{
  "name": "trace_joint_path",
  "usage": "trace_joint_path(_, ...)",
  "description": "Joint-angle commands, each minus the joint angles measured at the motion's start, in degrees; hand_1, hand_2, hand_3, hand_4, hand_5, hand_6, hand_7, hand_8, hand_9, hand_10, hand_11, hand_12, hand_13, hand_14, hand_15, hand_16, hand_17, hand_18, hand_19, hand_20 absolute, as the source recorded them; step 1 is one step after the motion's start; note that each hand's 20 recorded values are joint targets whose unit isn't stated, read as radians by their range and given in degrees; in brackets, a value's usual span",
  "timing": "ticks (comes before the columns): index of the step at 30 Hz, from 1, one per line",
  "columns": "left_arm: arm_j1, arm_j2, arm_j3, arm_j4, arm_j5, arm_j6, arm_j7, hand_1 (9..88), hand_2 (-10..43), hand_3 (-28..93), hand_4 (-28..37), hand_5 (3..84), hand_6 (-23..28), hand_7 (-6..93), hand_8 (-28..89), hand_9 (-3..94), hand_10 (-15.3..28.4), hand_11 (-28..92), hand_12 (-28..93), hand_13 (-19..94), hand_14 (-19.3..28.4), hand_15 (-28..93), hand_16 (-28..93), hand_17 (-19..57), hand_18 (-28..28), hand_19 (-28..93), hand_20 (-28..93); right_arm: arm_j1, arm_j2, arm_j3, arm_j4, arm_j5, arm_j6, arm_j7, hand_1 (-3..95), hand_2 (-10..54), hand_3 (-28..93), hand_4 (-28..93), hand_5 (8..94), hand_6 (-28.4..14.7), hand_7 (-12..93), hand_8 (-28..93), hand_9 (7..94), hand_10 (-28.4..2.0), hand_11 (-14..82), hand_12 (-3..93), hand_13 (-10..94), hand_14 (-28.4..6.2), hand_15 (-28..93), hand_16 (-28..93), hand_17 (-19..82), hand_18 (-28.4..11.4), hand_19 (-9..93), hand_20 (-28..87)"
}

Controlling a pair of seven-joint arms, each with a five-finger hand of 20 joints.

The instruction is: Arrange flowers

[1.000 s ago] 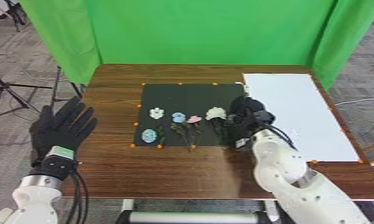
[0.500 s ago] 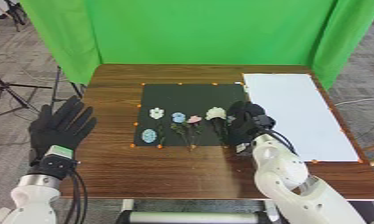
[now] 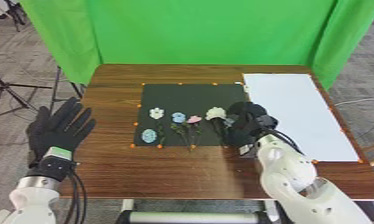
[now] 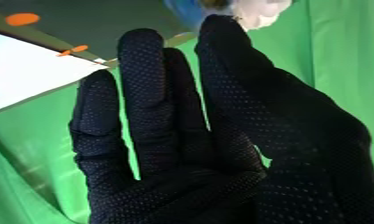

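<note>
Right now, five flowers are lying on a dark mat [image 3: 185, 92] on the brown wooden tabletop [image 3: 166, 172]. A small white flower [image 3: 157, 113] is sitting on the left side, and a pale blue flower [image 3: 149, 135] is sitting nearer than it. A blue flower [image 3: 178, 117] and a pink flower [image 3: 194, 119] are resting side by side in the middle, with their green stems pointing near. A bigger white flower [image 3: 216, 113] is lying to the right of them.

The right robot hand [image 3: 244, 122] is hanging over the right side of the mat, just beside the bigger white flower. Its fingers [image 4: 145, 100] are sticking out straight, and it is holding a blue flower. The left robot hand [image 3: 57, 131] is spreading its fingers wide over the left edge of the tabletop, well apart from the flowers.

A big white sheet [image 3: 299, 115] is covering the right part of the tabletop. Little orange dots [image 3: 180, 83] are marking the edges of the mat and the sheet.

Past the far edge, a bright green curtain [image 3: 201, 32] is hanging down. Gray floor [image 3: 357, 75] is showing around it, and thin black stand legs [image 3: 3, 87] are standing on the left.
</note>
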Motion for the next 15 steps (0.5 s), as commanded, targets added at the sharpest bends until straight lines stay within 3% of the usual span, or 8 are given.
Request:
trace_joint_path(1, 0.6, -0.47, -0.30, -0.51, -0.28, 0.36, -0.05, 28.8, 4.8, 71, -28.1, 35.9, 6.6, 17.5, -9, 28.3, 13.4, 18, 12, 17, 13.3, 31, -6, -4.7, 12.2, 27, 9, -0.9, 0.4, 0.7, -0.9, -0.8, -1.7, 0.1, 48.8, -9.5, 84, -28, 52.3, -0.1, 25, -17, 50.6, -11.1, 12.4, 13.6, 52, -11.4, 54, 23, 31, -20.9, 78, 38)
trace_joint_path(5, 0.7, -0.30, -0.23, -0.58, -0.60, 0.59, 0.25, 28.9, 4.7, 71, -28.1, 35.7, 6.6, 17.5, -9, 28.3, 13.3, 18, 12, 17, 13.3, 31, -6, -4.7, 12.2, 27, 9, -1.8, 0.5, 2.2, -2.4, -0.8, -0.8, 0.0, 44.7, -9.5, 84, -28, 51.2, -0.9, 24, -17, 49.4, -11.6, 12.1, 13.5, 51, -12.2, 54, 22, 30, -21.4, 78, 38)
trace_joint_path(8, 0.2, -0.09, -0.32, -0.35, -0.26, 0.29, -0.30, 28.9, 4.8, 71, -28.2, 35.7, 6.5, 17.5, -9, 28.3, 13.3, 18, 13, 17, 13.4, 31, -6, -4.7, 12.2, 27, 9, -3.3, 1.0, 4.1, -5.2, -0.9, -0.3, 1.7, 36.0, -9.5, 81, -28, 48.1, -2.9, 21, -15, 46.6, -13.9, 10.7, 13.6, 47, -14.2, 53, 20, 30, -22.6, 78, 39)
trace_joint_path(11, 0.1, 0.21, -0.89, -0.21, 0.24, -0.25, -0.31, 27.8, 5.5, 71, -28.2, 35.5, 6.5, 17.4, -9, 28.3, 13.4, 18, 12, 17, 13.3, 31, -6, -4.6, 12.2, 27, 9, -5.4, 0.5, 7.3, -6.7, 0.4, 4.6, -0.6, 29.5, -9.5, 78, -28, 42.8, -5.2, 16, -13, 42.5, -16.5, 8.9, 13.9, 44, -15.5, 50, 17, 29, -24.0, 77, 39)
trace_joint_path(13, -0.2, 0.48, -0.94, -0.02, 0.30, -0.27, -0.09, 26.9, 6.1, 71, -28.2, 35.2, 6.7, 16.5, -10, 28.5, 13.4, 17, 12, 17, 13.1, 30, -6, -4.6, 12.2, 26, 9, -6.8, -0.3, 10.5, -4.8, 9.1, 10.5, -11.0, 26.7, -9.5, 77, -28, 41.0, -5.2, 16, -12, 41.8, -16.7, 8.4, 14.0, 42, -15.7, 46, 15, 28, -22.6, 74, 37)
trace_joint_path(14, -0.2, 0.48, -1.11, 0.10, 0.42, -0.57, -0.06, 26.4, 6.5, 71, -28.2, 35.2, 6.9, 15.6, -10, 28.6, 13.5, 17, 12, 18, 13.1, 29, -7, -4.5, 12.2, 26, 8, -7.3, -1.4, 12.8, -2.8, 17.2, 12.0, -19.5, 26.6, -9.5, 78, -28, 39.8, -4.6, 16, -12, 41.1, -15.8, 7.9, 13.8, 41, -14.8, 43, 14, 27, -20.4, 69, 34)
trace_joint_path(15, 0.0, 0.43, -1.30, 0.05, 0.39, -0.56, 0.02, 26.2, 6.7, 71, -28.2, 35.2, 6.9, 15.2, -9, 28.6, 13.4, 16, 11, 18, 13.0, 29, -7, -4.5, 12.2, 26, 8, -7.7, -2.1, 14.4, -2.2, 20.9, 10.8, -22.8, 27.4, -9.5, 79, -28, 38.3, -3.6, 18, -13, 40.2, -14.7, 8.5, 13.8, 39, -13.7, 40, 13, 25, -17.9, 62, 30)
